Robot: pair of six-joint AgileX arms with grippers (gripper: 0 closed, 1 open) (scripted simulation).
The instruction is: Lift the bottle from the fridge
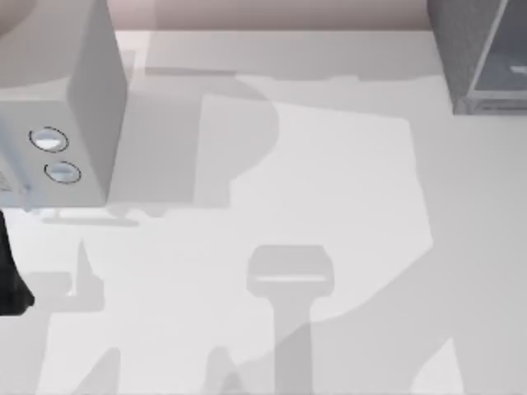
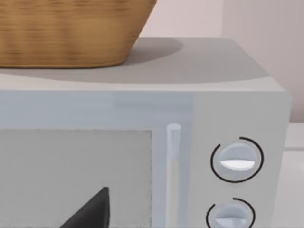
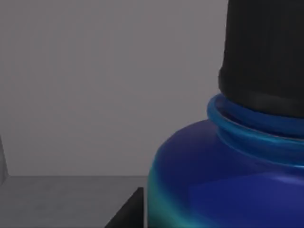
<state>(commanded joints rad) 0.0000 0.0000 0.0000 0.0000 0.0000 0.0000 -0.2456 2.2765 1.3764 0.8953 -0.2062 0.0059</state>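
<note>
The blue bottle (image 3: 228,185) with its round black cap (image 3: 266,52) stands very close in the right wrist view, upright on the grey floor inside the fridge (image 3: 95,85). A black edge of my right gripper (image 3: 127,211) shows low down right beside the bottle's body; whether it touches the bottle is unclear. In the top view the fridge (image 1: 469,49) is the grey box at the far right corner, with its pale bluish panel (image 1: 504,70). My left arm (image 1: 11,284) sits parked at the table's left edge.
A grey box with two round dials (image 1: 62,107) stands at the far left of the white table (image 1: 329,181). In the left wrist view its front (image 2: 237,161) is close, with a woven basket (image 2: 66,28) on top.
</note>
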